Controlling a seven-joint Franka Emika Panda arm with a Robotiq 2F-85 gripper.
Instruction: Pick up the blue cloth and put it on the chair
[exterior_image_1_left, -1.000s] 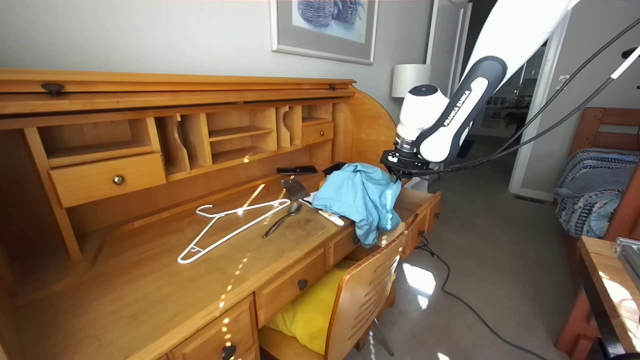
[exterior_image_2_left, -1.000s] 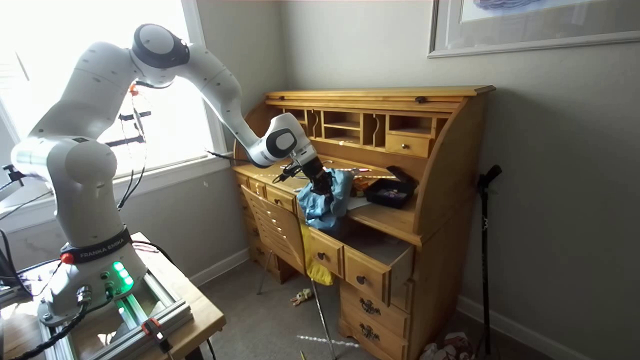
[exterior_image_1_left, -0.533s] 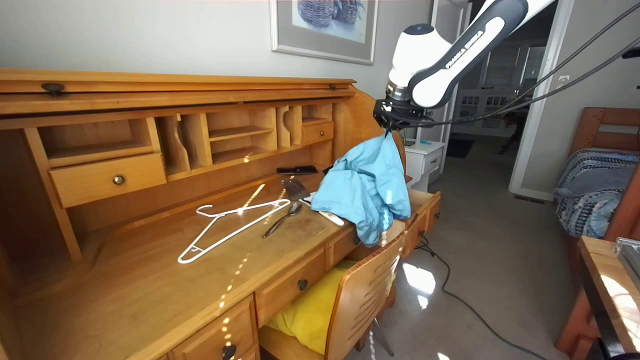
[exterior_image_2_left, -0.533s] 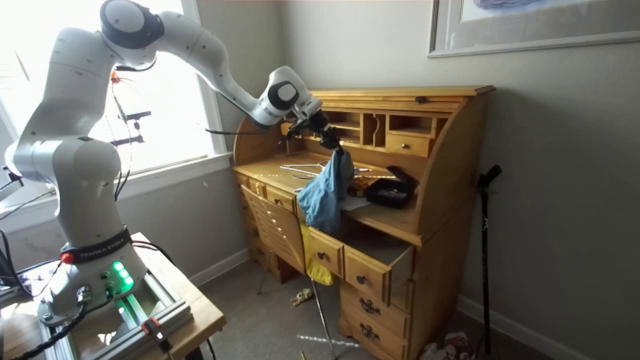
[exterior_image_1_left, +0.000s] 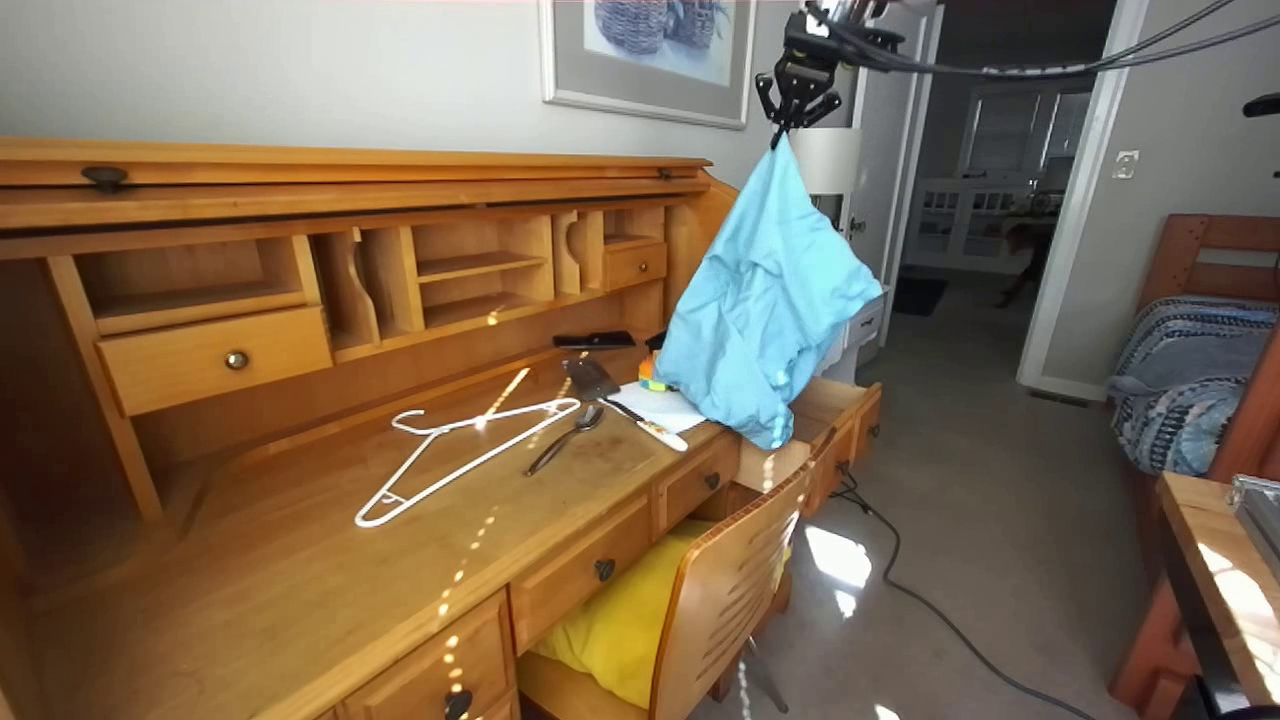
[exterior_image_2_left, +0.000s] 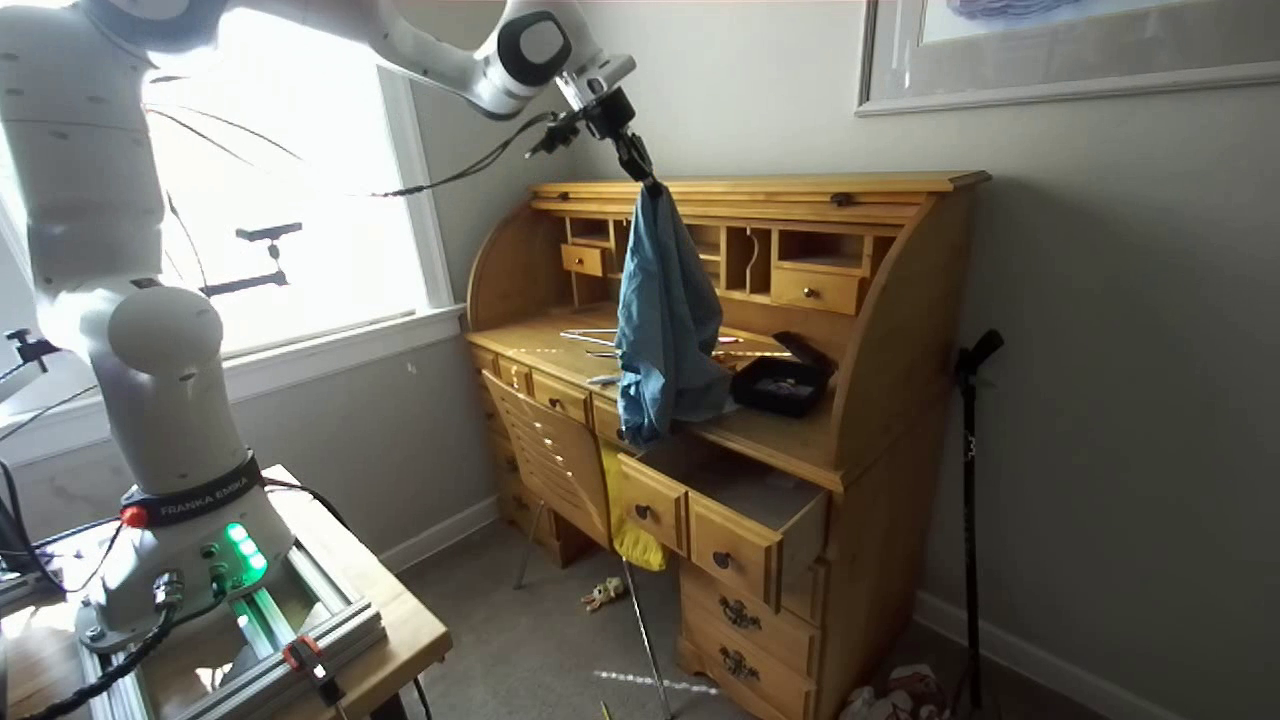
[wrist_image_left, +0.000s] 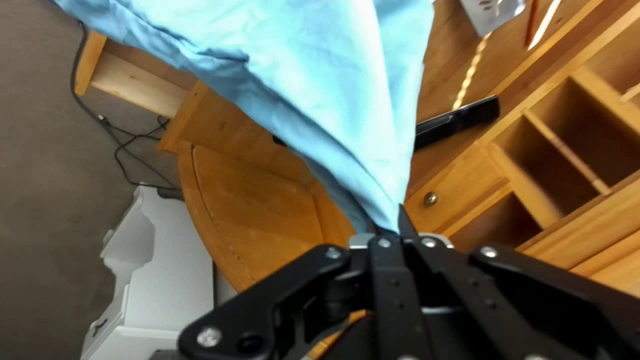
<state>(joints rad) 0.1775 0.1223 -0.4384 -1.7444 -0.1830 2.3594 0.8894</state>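
Note:
The blue cloth (exterior_image_1_left: 765, 300) hangs in a long cone from my gripper (exterior_image_1_left: 782, 136) above the right end of the desk. It also shows in an exterior view (exterior_image_2_left: 660, 310) and fills the top of the wrist view (wrist_image_left: 310, 75). My gripper (exterior_image_2_left: 652, 186) is shut on its top corner; the fingertips (wrist_image_left: 392, 227) pinch it. The cloth's lower end hangs by the desk's front edge; I cannot tell if it touches. The wooden chair (exterior_image_1_left: 730, 590) stands at the desk's front, its back (exterior_image_2_left: 555, 455) outward, with a yellow cushion (exterior_image_1_left: 620, 620) on the seat.
The roll-top desk (exterior_image_1_left: 300, 600) holds a white hanger (exterior_image_1_left: 500, 450), a spoon (exterior_image_1_left: 570, 437), a spatula (exterior_image_1_left: 590, 378) and an open black box (exterior_image_2_left: 785, 388). An open drawer (exterior_image_2_left: 740, 490) juts out beside the chair. A black stick (exterior_image_2_left: 968, 500) leans against the wall.
My gripper has risen well above the desk with the cloth's corner in it. The cloth went from a heap on the desk to hanging, uncovering paper and a coloured block.

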